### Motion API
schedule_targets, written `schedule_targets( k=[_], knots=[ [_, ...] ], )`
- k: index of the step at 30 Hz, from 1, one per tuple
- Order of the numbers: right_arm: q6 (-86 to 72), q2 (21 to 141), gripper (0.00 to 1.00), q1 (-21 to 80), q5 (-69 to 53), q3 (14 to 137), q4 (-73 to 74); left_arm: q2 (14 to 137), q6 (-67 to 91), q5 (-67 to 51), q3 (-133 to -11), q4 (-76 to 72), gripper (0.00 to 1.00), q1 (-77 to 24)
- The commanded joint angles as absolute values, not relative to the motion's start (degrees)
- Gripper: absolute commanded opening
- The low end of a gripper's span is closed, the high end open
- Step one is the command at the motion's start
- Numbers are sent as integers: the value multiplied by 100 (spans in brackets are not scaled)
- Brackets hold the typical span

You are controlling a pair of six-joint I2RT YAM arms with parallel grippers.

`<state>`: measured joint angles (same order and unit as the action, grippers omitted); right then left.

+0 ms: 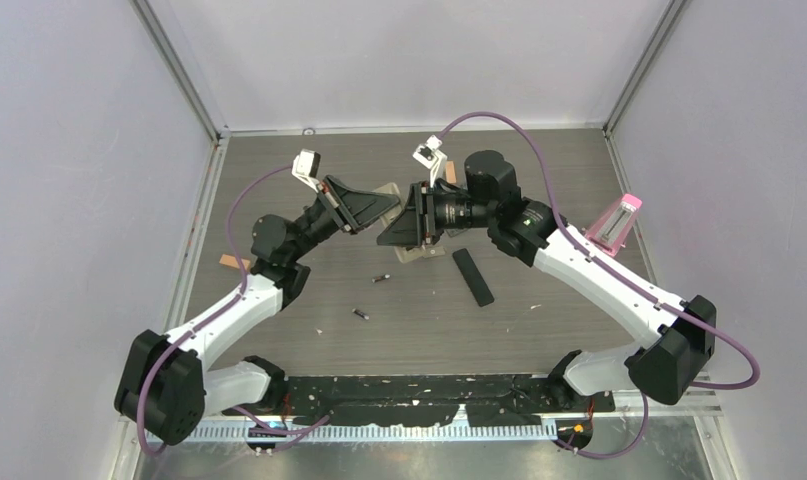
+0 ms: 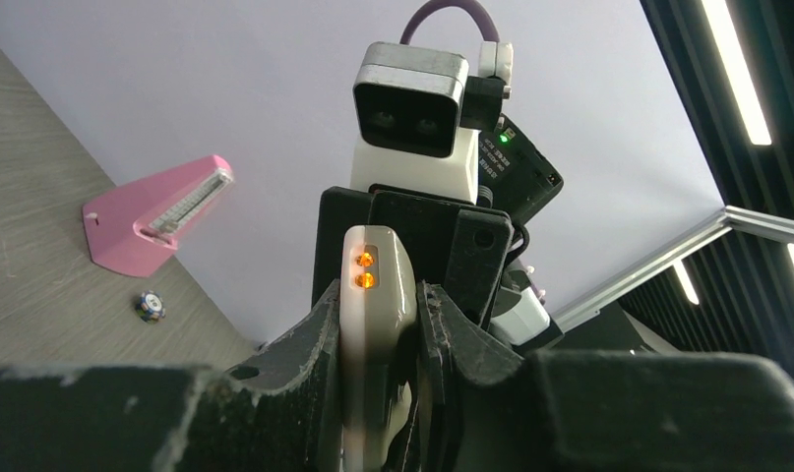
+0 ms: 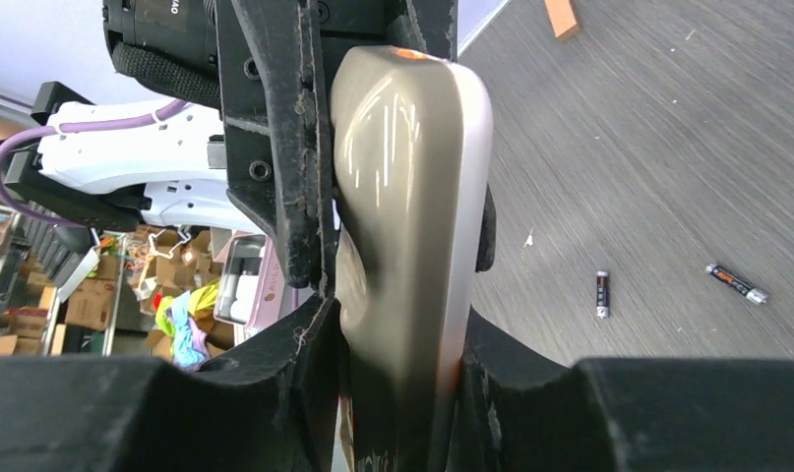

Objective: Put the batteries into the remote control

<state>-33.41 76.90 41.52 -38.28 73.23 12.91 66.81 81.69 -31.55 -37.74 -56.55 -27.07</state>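
Note:
A grey-beige remote control (image 1: 390, 191) is held above the table between both grippers. My left gripper (image 1: 377, 210) is shut on one end of it; in the left wrist view the remote (image 2: 378, 315) stands edge-on between the fingers, with two orange lights on its end. My right gripper (image 1: 399, 228) is shut on the other end, and the remote (image 3: 412, 187) fills the right wrist view. Two dark batteries with silvery ends lie loose on the table, one (image 1: 381, 278) (image 3: 601, 294) nearer the grippers and one (image 1: 360, 314) (image 3: 736, 282) closer to the front. No orange-red cell shows.
A long black strip (image 1: 472, 276) lies on the table right of the batteries. A pink wedge-shaped object (image 1: 616, 222) stands at the right wall. Small orange blocks lie at the left (image 1: 232, 262) and the back (image 1: 449, 172). A small round token (image 2: 150, 306) lies near the pink object.

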Motion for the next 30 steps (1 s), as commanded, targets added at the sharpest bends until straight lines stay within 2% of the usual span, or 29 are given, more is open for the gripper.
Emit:
schedule_targets(
  k=[1,4,7,9,13,18,21,24,26,27,30],
  knots=[
    [-3511,7718,24,4023,-4263,7138,720,6414,8025,-3256,-3937,-5707,10,-2624],
    [-3582,7795,18,3968,-4471,7090,587,6354,7922,-3299,-3912,-5590,26,-2604],
    [-3622,7889,17,3929,-4798,7091,490,6306,7818,-3376,-3878,-5459,40,-2548],
    [-3711,8021,16,3890,-5015,7093,422,6300,7766,-3457,-3872,-5410,43,-2505],
    [-3730,8181,16,3806,-5436,7110,411,6300,7730,-3686,-3831,-5379,43,-2353],
    [-3707,8280,17,3740,-5710,7142,425,6287,7552,-4079,-3822,-5172,38,-2216],
    [-3707,8369,17,3744,-5867,7174,424,6286,7314,-4282,-3892,-4845,23,-2215],
    [-3689,8434,18,3733,-5961,7185,463,6291,7094,-4385,-3986,-4525,1,-2215],
    [-3584,8427,25,3723,-5897,7187,537,6285,6959,-4392,-4053,-4263,0,-2215],
    [-3528,8401,35,3716,-5831,7189,640,6273,6888,-4347,-4071,-4114,0,-2215],
    [-2963,8235,52,3705,-5300,7327,1165,6150,6780,-4012,-3987,-3717,0,-2190]
  ],
)
